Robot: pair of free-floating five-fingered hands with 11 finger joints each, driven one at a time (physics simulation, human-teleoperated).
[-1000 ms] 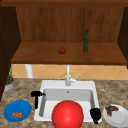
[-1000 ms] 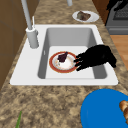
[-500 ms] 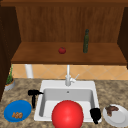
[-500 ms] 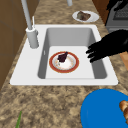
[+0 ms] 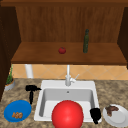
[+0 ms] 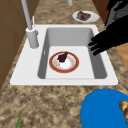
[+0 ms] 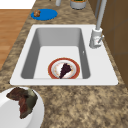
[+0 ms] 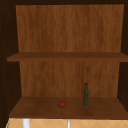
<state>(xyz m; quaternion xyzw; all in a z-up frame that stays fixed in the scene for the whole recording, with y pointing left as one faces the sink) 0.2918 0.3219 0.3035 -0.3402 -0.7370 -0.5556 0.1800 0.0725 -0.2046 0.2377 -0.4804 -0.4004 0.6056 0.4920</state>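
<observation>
In the left and right side views, a round red-rimmed plate (image 6: 64,62) carrying a dark scrap of food lies on the floor of the white rectangular sink (image 6: 27,70). In the left side view, a black hand (image 6: 110,41) reaches in from the right of the frame, its fingers straight and spread over the sink's rim, holding nothing, above and apart from the plate; which hand it is cannot be told there. In the front view, the left hand (image 5: 31,90) hovers at the sink's left edge above the speckled stone counter (image 5: 110,87), and the right hand (image 5: 95,114) hangs at the sink's lower right corner, just beside a white plate with brown food (image 5: 116,115); their finger positions are unclear. A blue round plate (image 5: 17,110) sits at lower left. A red apple (image 8: 62,104) and a green bottle (image 8: 86,95) stand on the wooden shelf (image 8: 37,108).
</observation>
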